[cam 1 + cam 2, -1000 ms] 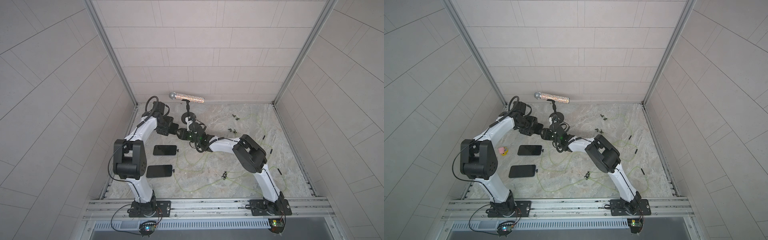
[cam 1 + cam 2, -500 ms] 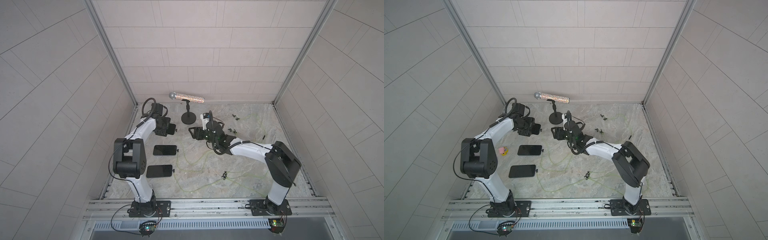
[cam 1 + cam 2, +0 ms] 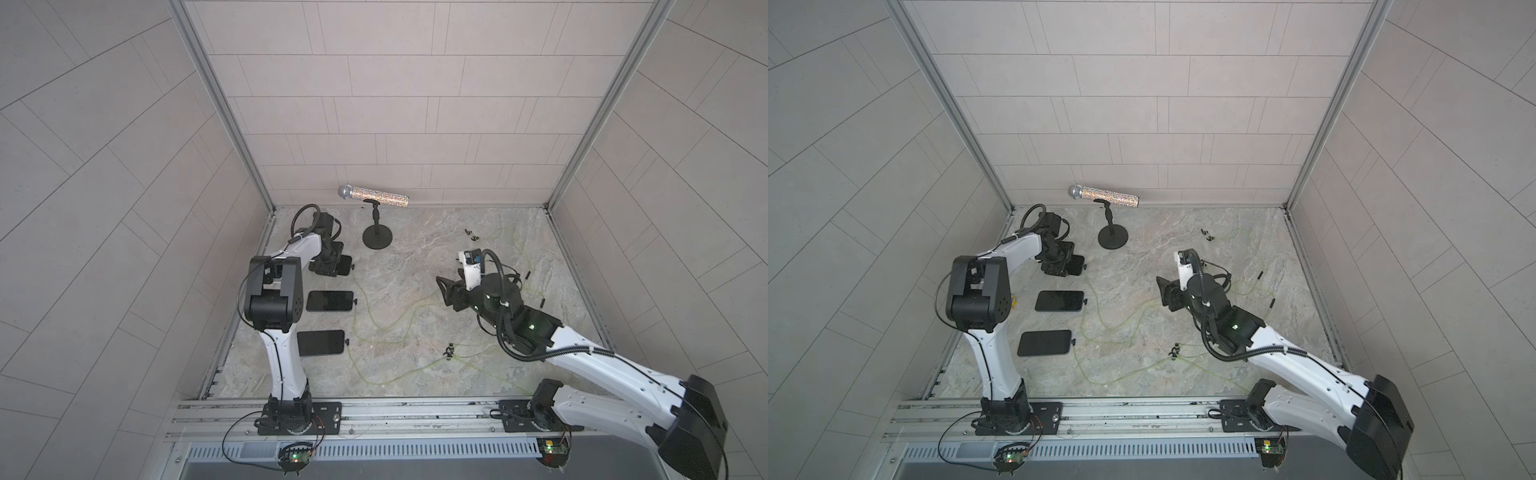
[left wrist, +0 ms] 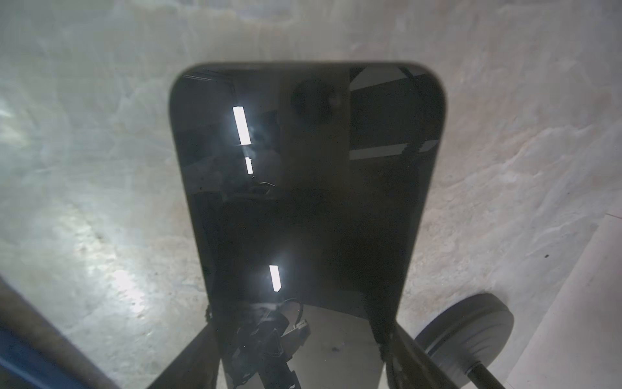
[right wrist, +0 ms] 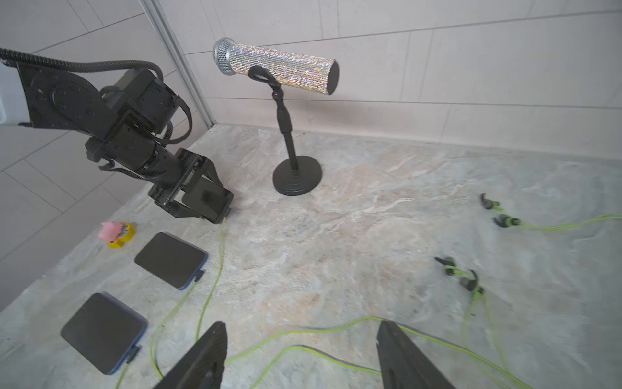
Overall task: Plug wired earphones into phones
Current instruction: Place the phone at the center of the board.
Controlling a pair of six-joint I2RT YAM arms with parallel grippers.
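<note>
top views: the right end effector [image 3: 443, 291] has drawn back rightward, away from the left end effector [image 3: 334, 266] it was beside a second ago. it now hangs over the middle of the counter [image 3: 415, 257], jaws wide and empty. three phones [image 5: 170, 259] line the left side, each with one of three wired earphones [image 5: 505, 221] plugged in. the far phone [image 5: 205, 198] is clamped between the left end effector's fingers. one microphone [image 3: 374, 196] stands beyond.
</note>
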